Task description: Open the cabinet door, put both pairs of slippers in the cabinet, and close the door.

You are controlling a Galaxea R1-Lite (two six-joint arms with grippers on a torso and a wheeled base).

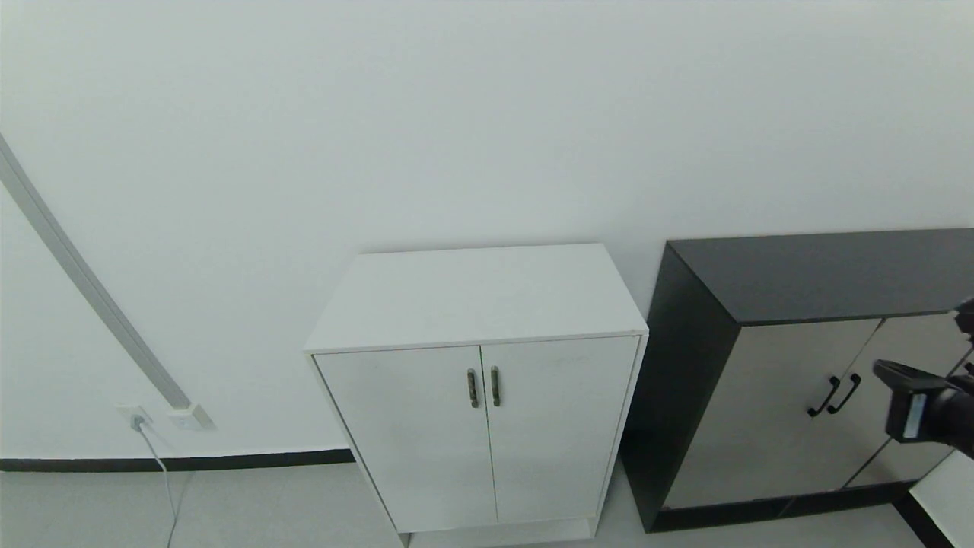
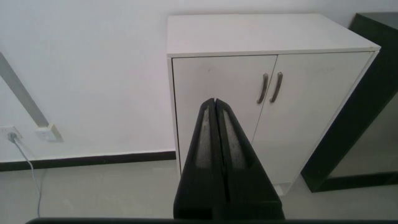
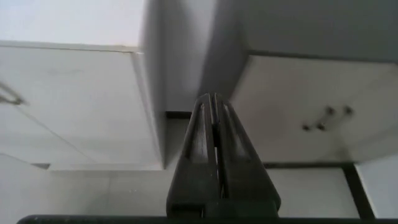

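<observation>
Against the white wall stands a tall black cabinet (image 1: 822, 274) with glossy grey doors and curved black handles (image 1: 846, 393), just beside the task's white two-door cabinet (image 1: 475, 301). A narrow gap separates their sides. Farther off along the wall, a grey conduit strip (image 1: 84, 281) slants down to a white wall socket (image 1: 135, 417), from which a pale cable (image 1: 163, 472) hangs to the floor above a black skirting band (image 1: 190, 461).

Both doors of the white two-door cabinet are closed, its pair of slim metal bar handles (image 1: 495, 386) side by side at the centre seam.

On the left gripper (image 2: 215, 102) the jaws are pressed together. The white cabinet faces them, well apart, with its handles beyond the tips and off toward the black cabinet.

On the right gripper (image 3: 214, 102) the jaws are likewise pressed together, and they aim at the gap between the two cabinets. In the head view it hangs in front of the black cabinet's doors, near their handles, with the white cabinet well off to its side.
</observation>
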